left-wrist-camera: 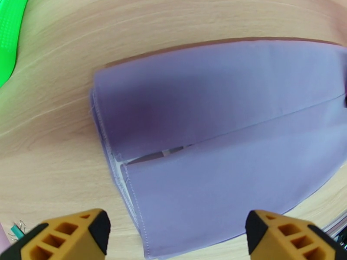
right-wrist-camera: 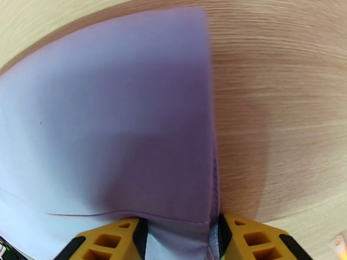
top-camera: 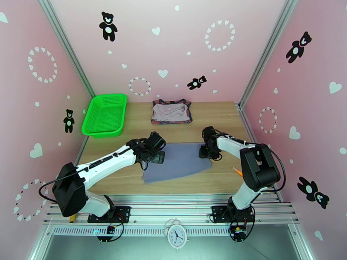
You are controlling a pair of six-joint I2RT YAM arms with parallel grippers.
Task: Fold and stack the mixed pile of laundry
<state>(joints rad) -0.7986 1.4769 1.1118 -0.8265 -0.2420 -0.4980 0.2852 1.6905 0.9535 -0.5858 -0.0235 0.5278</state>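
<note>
Green mesh basket [top-camera: 104,115] sits far left on wooden table [top-camera: 225,122] (clock [top-camera: 176,236] nearest).

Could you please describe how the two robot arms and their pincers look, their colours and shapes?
The left arm and the right arm both have white links and bulky black joints; a thin black cable loops beside each shoulder. The left pincer and the right pincer have orange-yellow fingers with hollow cut-outs and black inner pads.

Bare tabletop [top-camera: 139,122] separates the grey-lavender shirt [top-camera: 178,163] from the green basket [top-camera: 105,115].
</note>
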